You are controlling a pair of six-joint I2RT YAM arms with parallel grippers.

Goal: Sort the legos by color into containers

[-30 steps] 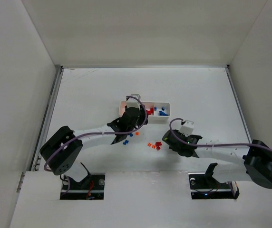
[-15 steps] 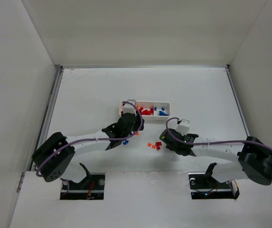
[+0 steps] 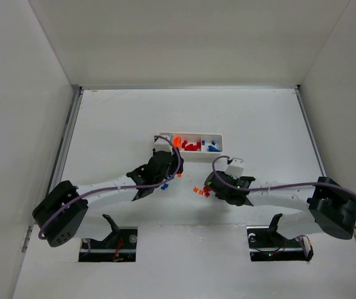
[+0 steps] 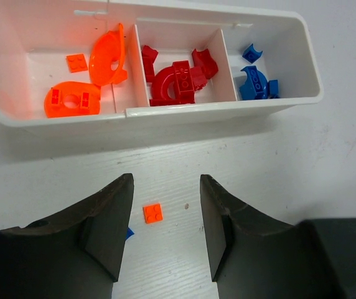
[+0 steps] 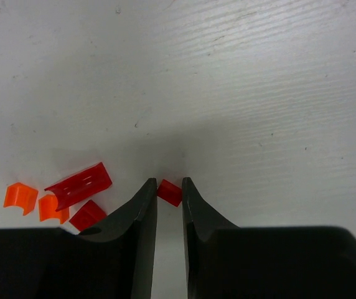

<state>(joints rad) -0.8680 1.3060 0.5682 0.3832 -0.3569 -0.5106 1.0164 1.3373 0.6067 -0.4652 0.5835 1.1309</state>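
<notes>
Right fingers [image 5: 142, 218] pinch a tiny red plastic brick [image 5: 170, 192] on the white bench [image 5: 259, 93]; lift it straight, clear of the red pieces [image 5: 78, 185] beside it, toward the long white plastic tray [image 4: 165, 112], middle compartment. Left fingers [image 4: 106, 218] stand apart over a small orange square brick [image 4: 153, 213]

Blue lego [image 4: 129, 233] mostly behind left hand [image 4: 165, 184], red lego [image 5: 170, 192] half hidden
</notes>
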